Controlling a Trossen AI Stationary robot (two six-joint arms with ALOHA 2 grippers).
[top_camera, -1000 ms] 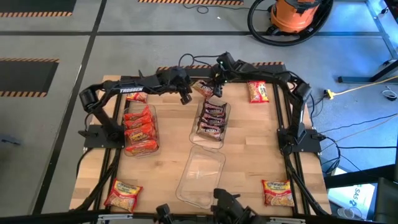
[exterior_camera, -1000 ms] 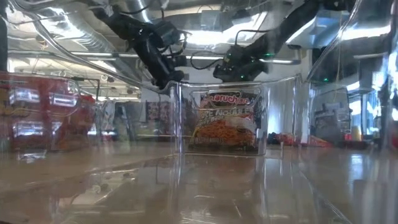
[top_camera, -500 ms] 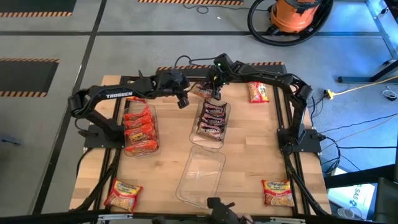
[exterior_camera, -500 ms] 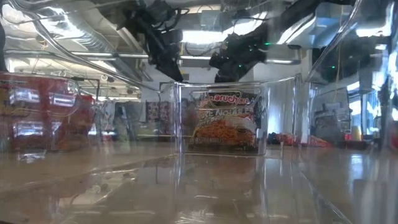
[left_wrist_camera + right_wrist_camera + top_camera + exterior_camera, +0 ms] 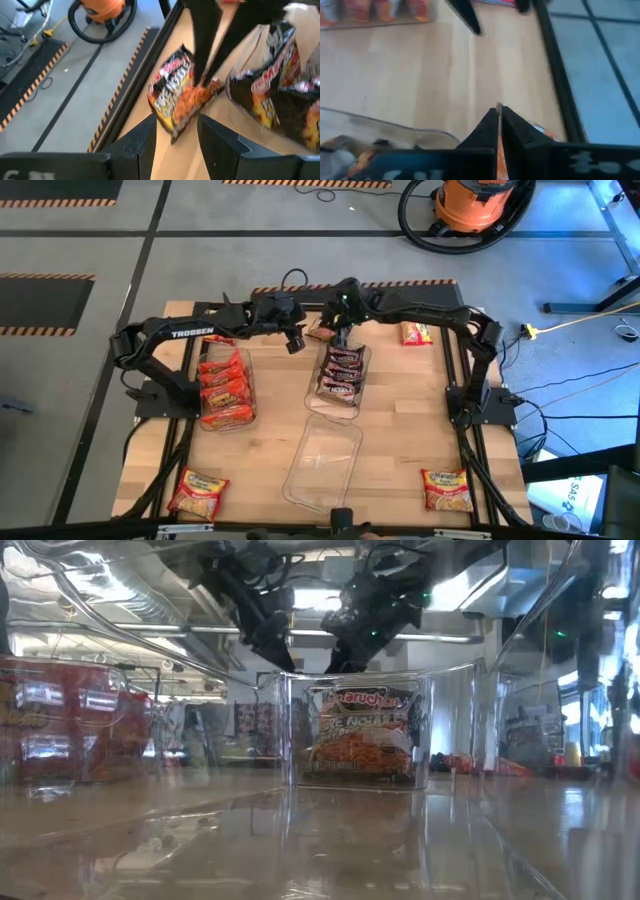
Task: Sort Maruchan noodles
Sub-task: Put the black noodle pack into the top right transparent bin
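**Dark noodle packet loose at the far edge, sorting partly done**

A wooden table [image 5: 400, 430] is seen from above, with two dark arms meeting at its far edge. The right gripper [image 5: 338, 326] is pressed together on nothing, above a dark brown packet [image 5: 322, 328], which lies on the table, beside the far end of the middle clear bin [image 5: 340, 372]. In the right wrist view a sliver of orange wrapper is seen on the table beyond the closed fingers [image 5: 490, 131]. The left gripper [image 5: 296, 340] is held just beside it, jaws partly spread and nothing between them; the same packet [image 5: 176, 92] lies straight ahead of those jaws.

Done so far, as judged: four orange-red packets [image 5: 224, 385] are stacked in the left bin [image 5: 246, 392], well away from both grippers, and dark packets [image 5: 342, 374] fill the middle bin. The third bin [image 5: 322, 465], nearest the camera edge, holds nothing.

Left to sort: four red-and-yellow packets, one far left, one far right [image 5: 417, 332], one near left [image 5: 198, 491], one near right [image 5: 447, 488], plus the loose dark packet.
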